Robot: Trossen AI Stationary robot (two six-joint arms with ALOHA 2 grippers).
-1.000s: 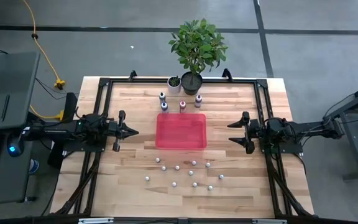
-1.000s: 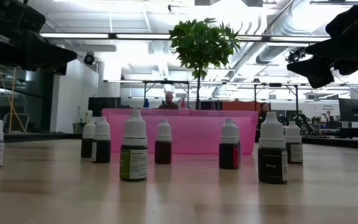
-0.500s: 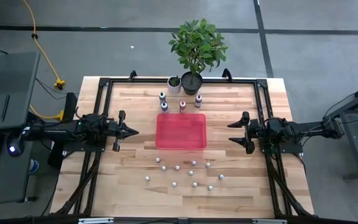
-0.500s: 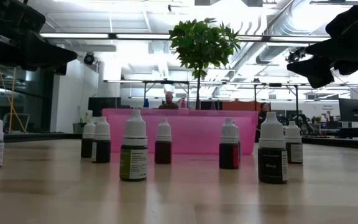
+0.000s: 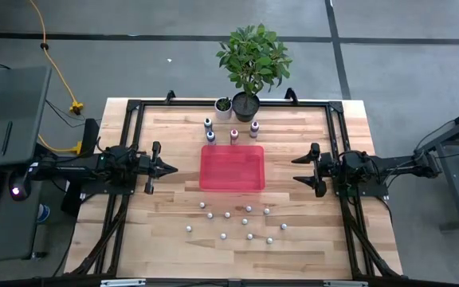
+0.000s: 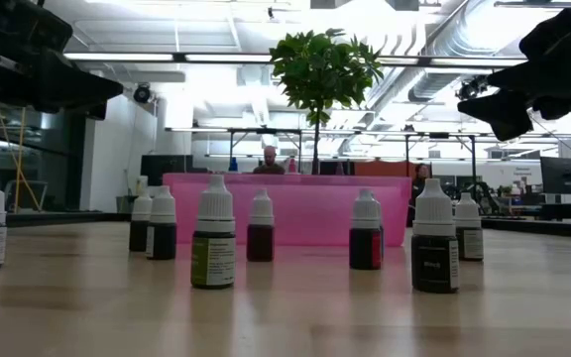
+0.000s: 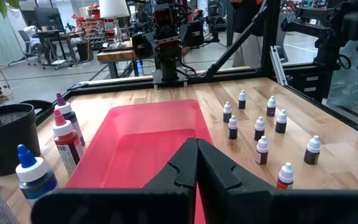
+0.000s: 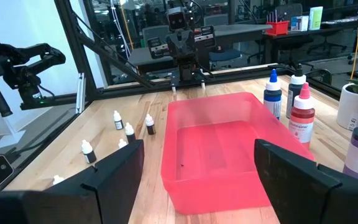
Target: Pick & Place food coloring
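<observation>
- You have the red tray (image 5: 232, 167) at the middle of the wooden tabletop (image 5: 174, 239); take it as your landmark.
- The food coloring (image 5: 235, 222), a loose scatter of tiny white-capped bottles, stands on the near side of the tray, each bottle upright and apart from the others.
- On the far side of the tray, just beside its edge, stand larger dropper bottles (image 5: 233, 134), and behind them a black plant pot (image 5: 245, 104) with a leafy shrub and a small white pot (image 5: 224, 107).
- Your left gripper (image 5: 168, 168) hovers left of the tray, fingers pressed together and holding nothing.
- Your right gripper (image 5: 297, 168) hovers right of the tray, fingers spread wide and holding nothing.
- A black frame (image 5: 134, 108) edges the tabletop; beyond it lie grey floor and a yellow cable (image 5: 42, 40).
</observation>
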